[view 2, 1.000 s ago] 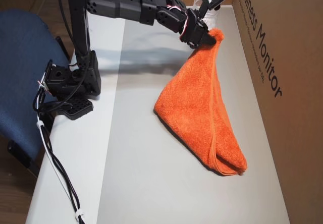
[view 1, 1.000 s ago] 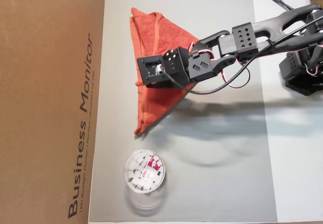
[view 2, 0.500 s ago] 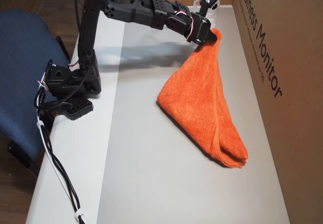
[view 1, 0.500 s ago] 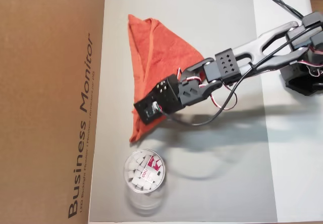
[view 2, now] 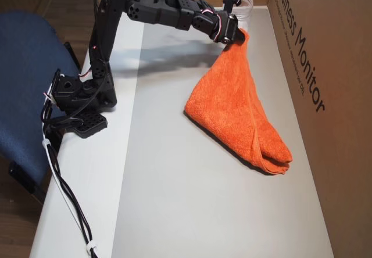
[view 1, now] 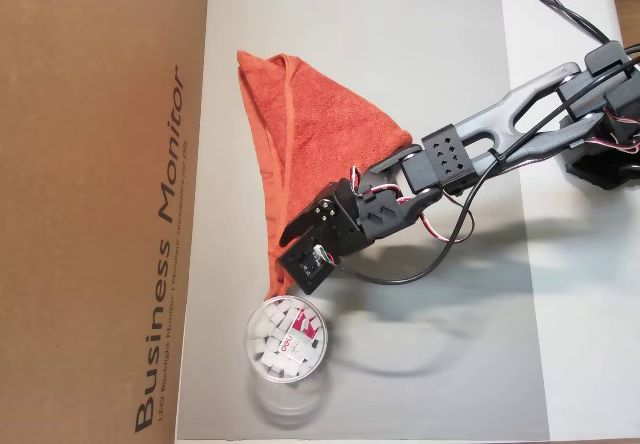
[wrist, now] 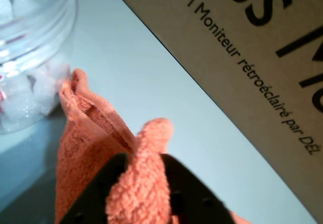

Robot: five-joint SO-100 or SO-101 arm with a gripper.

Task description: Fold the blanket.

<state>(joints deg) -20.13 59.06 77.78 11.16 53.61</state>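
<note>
Blanket [view 1: 318, 142], orange-red terry, lies doubled into a long wedge on the grey mat [view 1: 430, 54], just right of the cardboard box [view 1: 90, 204] in an overhead view. Its narrow corner is pulled toward the clear jar [view 1: 286, 338] of white cubes, ending just above it. The gripper [wrist: 139, 176] has its black fingers [wrist: 93, 188] pinched tight on that bunched corner, right of the jar in the wrist view.

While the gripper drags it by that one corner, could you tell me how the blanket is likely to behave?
Probably floppy: the blanket hangs in a limp, draped cone from the gripper, with its far end trailing on the table. Its thick terry pile likely grips well; in the wrist view a tuft bulges between the fingers. It may brush the plastic jar close by.
</note>
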